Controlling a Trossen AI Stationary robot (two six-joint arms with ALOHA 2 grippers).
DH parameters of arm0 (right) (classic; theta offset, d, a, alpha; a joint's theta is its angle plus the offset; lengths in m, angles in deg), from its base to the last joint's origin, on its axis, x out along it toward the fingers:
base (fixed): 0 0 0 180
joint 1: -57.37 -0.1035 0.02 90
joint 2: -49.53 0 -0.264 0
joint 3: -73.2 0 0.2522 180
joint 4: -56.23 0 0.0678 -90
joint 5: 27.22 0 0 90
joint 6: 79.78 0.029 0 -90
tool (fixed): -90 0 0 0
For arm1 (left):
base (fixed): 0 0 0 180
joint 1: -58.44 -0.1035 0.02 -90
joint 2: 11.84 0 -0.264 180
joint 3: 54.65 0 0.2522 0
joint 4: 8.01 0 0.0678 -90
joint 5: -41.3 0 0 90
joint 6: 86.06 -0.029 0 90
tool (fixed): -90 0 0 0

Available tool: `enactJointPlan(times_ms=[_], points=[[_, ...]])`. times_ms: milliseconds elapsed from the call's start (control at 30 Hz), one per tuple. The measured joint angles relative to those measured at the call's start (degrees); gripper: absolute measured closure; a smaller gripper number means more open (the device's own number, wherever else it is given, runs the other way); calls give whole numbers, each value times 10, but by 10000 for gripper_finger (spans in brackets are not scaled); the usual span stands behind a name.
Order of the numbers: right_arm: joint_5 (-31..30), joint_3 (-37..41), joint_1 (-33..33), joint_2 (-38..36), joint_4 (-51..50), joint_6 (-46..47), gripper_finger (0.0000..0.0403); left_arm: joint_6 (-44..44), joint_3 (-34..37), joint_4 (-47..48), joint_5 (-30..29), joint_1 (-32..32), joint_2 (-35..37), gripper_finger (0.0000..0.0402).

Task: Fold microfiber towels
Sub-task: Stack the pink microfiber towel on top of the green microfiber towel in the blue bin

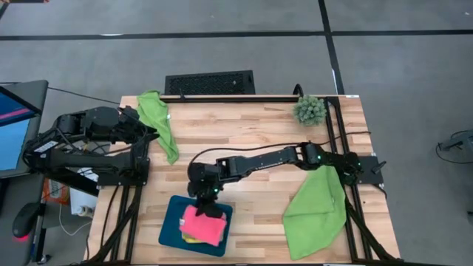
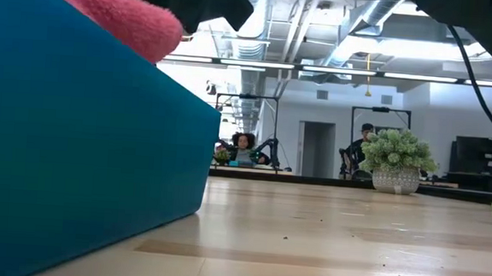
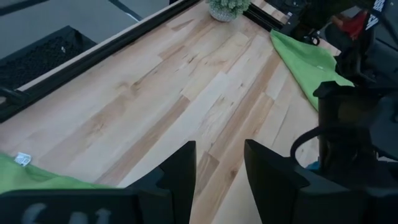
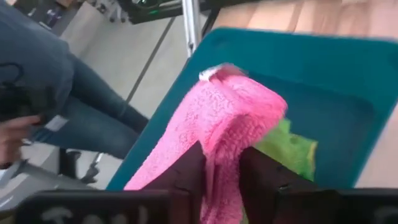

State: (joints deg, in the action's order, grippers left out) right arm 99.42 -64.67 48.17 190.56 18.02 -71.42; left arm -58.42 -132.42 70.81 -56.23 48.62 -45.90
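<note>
right gripper | fingers part-open around pink towel over tray | left gripper open, holds nothing

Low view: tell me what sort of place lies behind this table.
Probably a robotics lab or workshop: exposed ceiling ducts and pipes, a dark metal-framed workstation farther back, and a seated person beside it. A small spiky green potted plant stands on the pale wooden table.
</note>
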Motion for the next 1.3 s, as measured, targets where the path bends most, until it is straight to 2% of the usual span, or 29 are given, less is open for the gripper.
enactJointPlan(times_ms=[167,300,433,567,700,833,933,1100,1300], points=[[-42,0,-2,0,20,-13,238,0,0,0,-8,0,0,274],[-40,0,-1,0,43,20,186,0,0,0,-9,0,0,274],[-28,0,-1,-11,75,76,168,0,0,0,-9,0,0,274],[-29,-1,-8,-62,78,71,185,15,1,-2,12,0,0,274],[-25,-1,-39,-83,25,36,215,33,33,-53,78,7,5,274],[-50,1,-76,-82,-83,-1,245,73,125,-177,129,35,22,282],[-105,35,-89,-85,-96,-9,266,105,202,-251,155,65,28,306],[-167,89,-88,-83,-93,7,291,152,295,-349,159,107,30,351],[-190,157,-82,-81,-83,28,300,161,309,-370,150,117,30,382]])
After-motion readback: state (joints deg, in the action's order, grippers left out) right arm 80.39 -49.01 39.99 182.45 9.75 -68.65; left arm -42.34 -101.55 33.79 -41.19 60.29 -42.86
